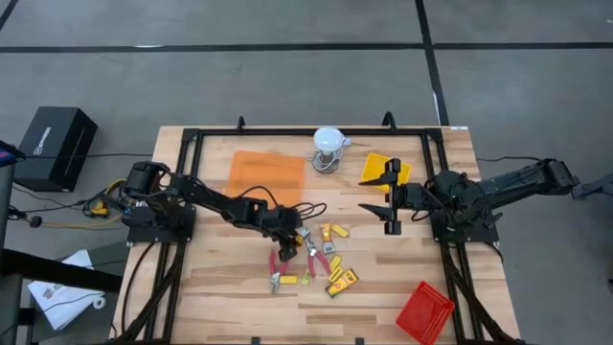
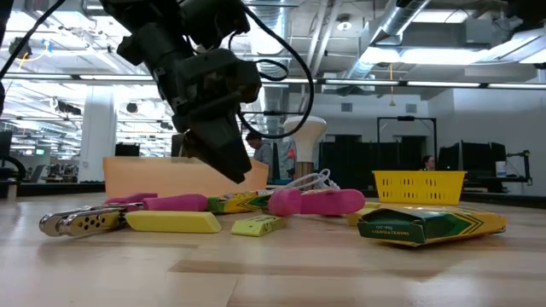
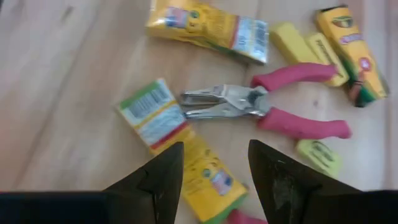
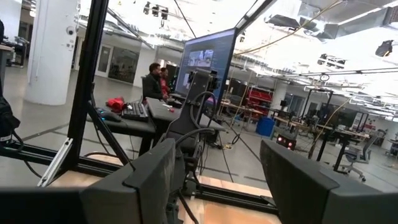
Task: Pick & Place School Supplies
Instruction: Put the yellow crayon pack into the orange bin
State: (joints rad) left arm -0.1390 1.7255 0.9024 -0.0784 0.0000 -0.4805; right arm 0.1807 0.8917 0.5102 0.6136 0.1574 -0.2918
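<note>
The school supplies lie in a loose pile at the table's middle (image 1: 311,259): yellow packets with labels, small yellow blocks and pink-red-handled tools. My left gripper (image 3: 214,180) slants down over the pile's left part, open. Its fingers stand on either side of a yellow packet (image 3: 186,143), above it and not touching. Just beyond the packet lies a metal tool with pink handles (image 3: 273,102). The low view shows the same gripper (image 2: 230,162) hanging a little above the supplies. My right gripper (image 1: 380,195) waits open, raised over the table's right part, nothing between its fingers (image 4: 149,180).
An orange tray (image 1: 268,175) sits behind the pile, a white domed object (image 1: 329,144) at the far middle, a yellow tray (image 1: 400,172) under my right gripper and a red tray (image 1: 424,311) near the front right corner. Black frame rails (image 1: 182,192) border the table.
</note>
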